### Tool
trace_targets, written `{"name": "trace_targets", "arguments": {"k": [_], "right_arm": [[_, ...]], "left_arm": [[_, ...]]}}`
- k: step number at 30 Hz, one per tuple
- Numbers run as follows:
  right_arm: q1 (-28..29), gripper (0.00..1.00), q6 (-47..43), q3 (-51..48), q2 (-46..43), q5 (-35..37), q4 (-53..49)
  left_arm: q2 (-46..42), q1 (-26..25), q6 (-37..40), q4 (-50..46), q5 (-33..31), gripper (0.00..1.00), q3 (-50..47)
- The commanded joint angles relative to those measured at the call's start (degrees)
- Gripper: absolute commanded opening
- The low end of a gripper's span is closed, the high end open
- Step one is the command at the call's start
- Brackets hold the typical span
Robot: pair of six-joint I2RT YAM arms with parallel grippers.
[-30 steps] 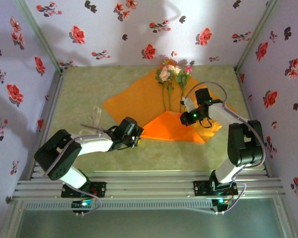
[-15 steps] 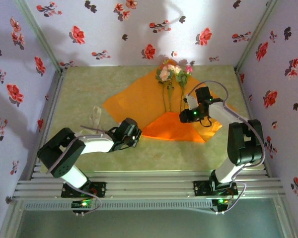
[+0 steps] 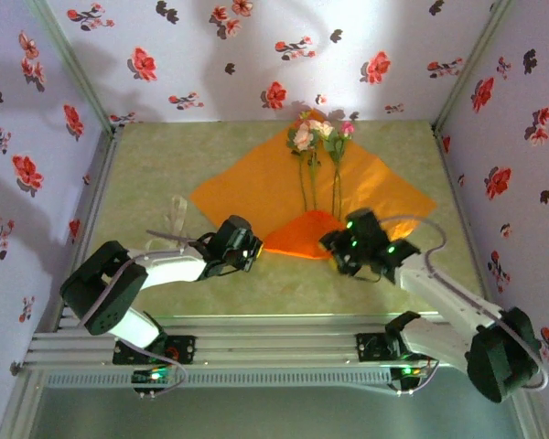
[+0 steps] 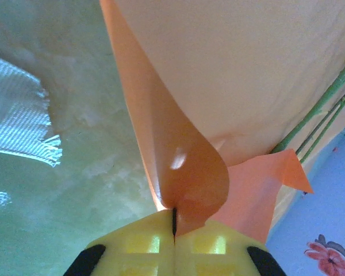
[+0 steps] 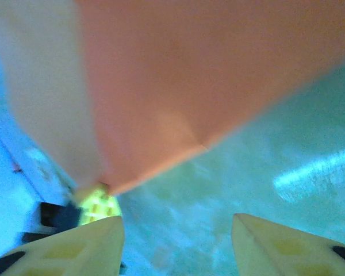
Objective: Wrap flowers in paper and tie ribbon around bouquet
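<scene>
**RIGHT ARM DRAWN BACK; PAPER FOLD HELD BY LEFT CLAW**

Since the earlier frames the right arm has been drawn back toward the near edge of the counter [image 3: 146, 174]; the right claw [image 3: 331, 245] has been opened; the left claw [image 3: 252, 251] has been closed; the near corner of the paper [image 3: 256, 187], folded over before, is still folded over.

The left claw is fully closed on a thin edge of the paper at the near left end of a small raised flap; in the left wrist view the sheet is seen curling up out of the closed pads. The right claw is held partly open with nothing between its fingers [image 5: 63, 247]; it is positioned at the near right end of the flap, just beside the paper's edge.

The paper is spread as a diamond on the middle of the counter. The flowers [image 3: 316, 134] are laid on its far half; the blooms are at the far corner; the stems are directed toward the flap. The ribbon [image 3: 176, 215] is laid on the counter left of the paper, apart from it.
</scene>
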Motion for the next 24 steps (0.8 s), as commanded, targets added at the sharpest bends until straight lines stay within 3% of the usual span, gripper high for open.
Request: {"name": "trace_targets", "arguments": {"k": [1,5,12,14,17,20,21,24], "right_arm": [[5.75,0.59,25.21,-4.96,3.16,6.46,21.55],[7.95,0.57,28.86,-4.07,13.03,6.98,32.62],[10.43,0.44,34.33,-3.80,27.28,11.03,47.74],[10.63,0.33,34.64,-3.26,29.52,11.51,49.30],[10.76,0.08,33.74,-3.08,29.13,13.52,46.80],[10.62,0.01,30.34,-3.01,25.51,15.58,39.55],[10.49,0.04,28.82,-2.88,23.83,15.98,36.07],[9.51,0.40,24.32,-2.65,18.46,16.33,24.24]], "left_arm": [[-1.39,-0.17,0.98,-1.16,1.06,0.00,0.44],[-1.61,-0.26,0.96,-0.59,1.22,0.00,-0.39],[-2.12,-0.27,1.21,0.68,1.36,0.00,-1.18],[-2.42,-0.26,1.53,0.69,1.37,0.00,-1.18],[-2.88,-0.23,1.44,0.10,1.35,0.00,-1.76],[-3.85,-0.17,1.13,-0.82,1.13,0.00,-2.75],[-4.21,-0.08,1.14,-1.08,1.09,0.00,-3.04],[-5.12,0.09,1.30,-2.03,0.91,0.00,-3.78]]}}
